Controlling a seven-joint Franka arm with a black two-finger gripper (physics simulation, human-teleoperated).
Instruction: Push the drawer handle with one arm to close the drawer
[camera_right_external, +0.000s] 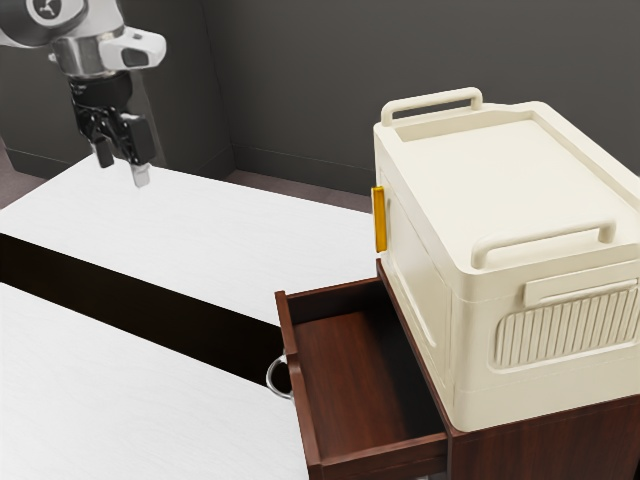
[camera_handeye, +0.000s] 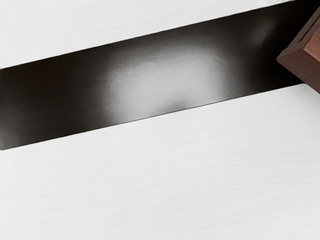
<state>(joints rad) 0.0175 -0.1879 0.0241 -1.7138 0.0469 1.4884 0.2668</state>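
A reddish-brown wooden drawer (camera_right_external: 350, 380) stands open, extending from its cabinet (camera_right_external: 560, 445). Its curved metal handle (camera_right_external: 269, 379) is on the drawer's front. A cream box (camera_right_external: 510, 180) sits on the cabinet, above and behind the drawer. The black gripper (camera_right_external: 123, 173) is empty, its two fingers parted — well apart from the drawer, over a white surface (camera_right_external: 140, 390) in front of it.

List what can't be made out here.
Arm: upper part, cut off by the exterior view's upper edge.
Box: far side, hidden behind its own body in the exterior view.
Cabinet: base, cut off by the exterior view's lower edge.
Drawer: most of it, cut off by the wrist view's edge.
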